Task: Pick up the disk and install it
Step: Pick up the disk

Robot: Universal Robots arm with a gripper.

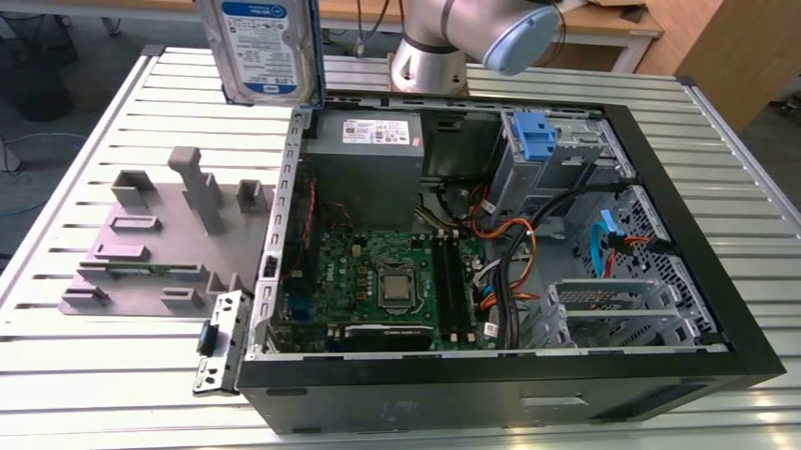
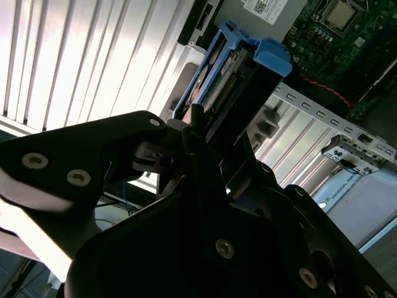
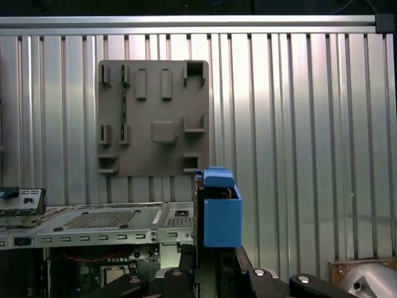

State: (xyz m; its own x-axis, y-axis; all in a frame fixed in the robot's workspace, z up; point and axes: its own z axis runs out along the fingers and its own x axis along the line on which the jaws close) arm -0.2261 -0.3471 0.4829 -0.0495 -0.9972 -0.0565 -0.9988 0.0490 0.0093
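End effector (image 2: 217,133) is clamped on the disk (image 2: 231,65). In the second wrist view its 2 black fingers (image 2: 196,121) sit tight against the disk's flat faces, with the blue side rail sticking out past them. The disk is off the surface (image 1: 100,375), in the air and upright. In the exterior view it hangs at the top of the frame with the blue-and-white label facing the camera, above the far corner of the open computer case (image 1: 501,394) on the exterior view's left, just beside the grey metal box (image 1: 370,155) inside the case. In the first wrist view the disk shows edge-on, blue rail towards the camera, over the ribbed metal surface next to the case wall. The grey slotted tray (image 1: 150,253) lies flat on the surface to the exterior view's left of the case, well apart from the disk. The case lies on its side with its panel off, so the green circuit board (image 1: 375,272) is exposed. A blue bracket (image 1: 535,141) sits in the bay at the far end. The arm (image 1: 463,37) stands behind the case.
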